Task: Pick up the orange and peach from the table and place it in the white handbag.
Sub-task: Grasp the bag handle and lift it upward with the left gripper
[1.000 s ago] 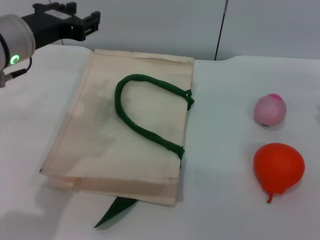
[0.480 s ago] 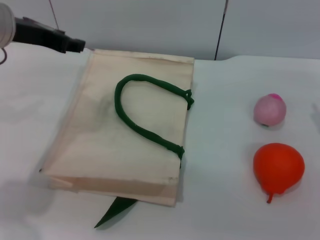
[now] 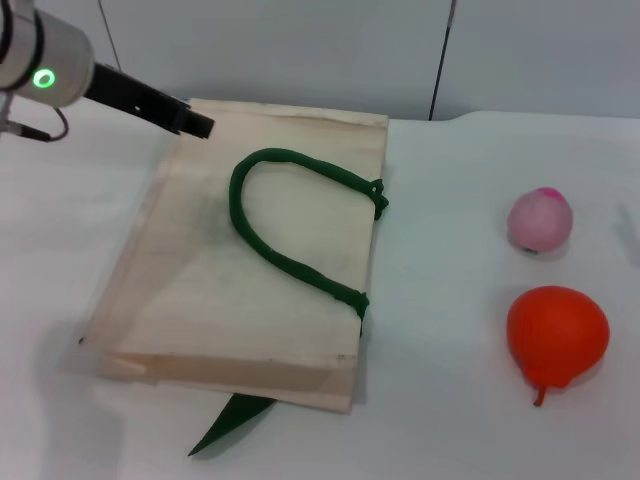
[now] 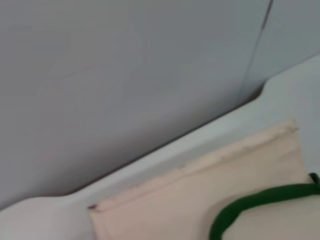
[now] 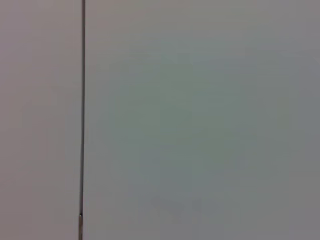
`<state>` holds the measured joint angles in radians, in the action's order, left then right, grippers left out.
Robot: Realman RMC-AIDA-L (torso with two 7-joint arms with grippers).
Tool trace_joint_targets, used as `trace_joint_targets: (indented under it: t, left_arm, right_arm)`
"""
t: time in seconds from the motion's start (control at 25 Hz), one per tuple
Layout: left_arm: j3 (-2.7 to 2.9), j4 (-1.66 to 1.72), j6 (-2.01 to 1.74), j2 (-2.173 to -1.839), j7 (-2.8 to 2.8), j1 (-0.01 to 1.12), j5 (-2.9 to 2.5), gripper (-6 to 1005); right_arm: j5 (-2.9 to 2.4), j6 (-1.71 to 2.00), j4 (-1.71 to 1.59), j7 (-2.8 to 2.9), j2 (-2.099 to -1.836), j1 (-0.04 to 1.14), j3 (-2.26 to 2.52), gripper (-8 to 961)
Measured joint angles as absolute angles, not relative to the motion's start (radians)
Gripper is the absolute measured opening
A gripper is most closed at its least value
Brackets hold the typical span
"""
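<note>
**Nothing bagged yet**

Your orange (image 3: 557, 336) and peach (image 3: 540, 220) both sit on the counter (image 3: 450, 420), near each other, well right of the white handbag (image 3: 200, 300) lying flat. Left gripper (image 3: 192, 123) hovers at the bag's far-left corner; can't tell its fingers' state. Right gripper not visible. Open room between bag and fruit.

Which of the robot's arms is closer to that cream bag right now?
The left. The left gripper hangs over the far left corner of the white handbag. The right gripper is out of view; its wrist camera shows only a blank wall.
</note>
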<state>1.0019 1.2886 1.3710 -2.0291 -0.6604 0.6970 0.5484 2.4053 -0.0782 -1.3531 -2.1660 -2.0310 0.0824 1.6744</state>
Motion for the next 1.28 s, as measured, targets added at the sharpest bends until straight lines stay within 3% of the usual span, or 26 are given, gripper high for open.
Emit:
trace_joint_targets:
  t: [1.28]
  left_arm:
    - [1.047,0.987,1.195,-2.033,-0.670,0.812,0.459,489]
  right_arm:
    - [2.405,-0.086,-1.367,-2.166,-2.031,0.084,1.689,665]
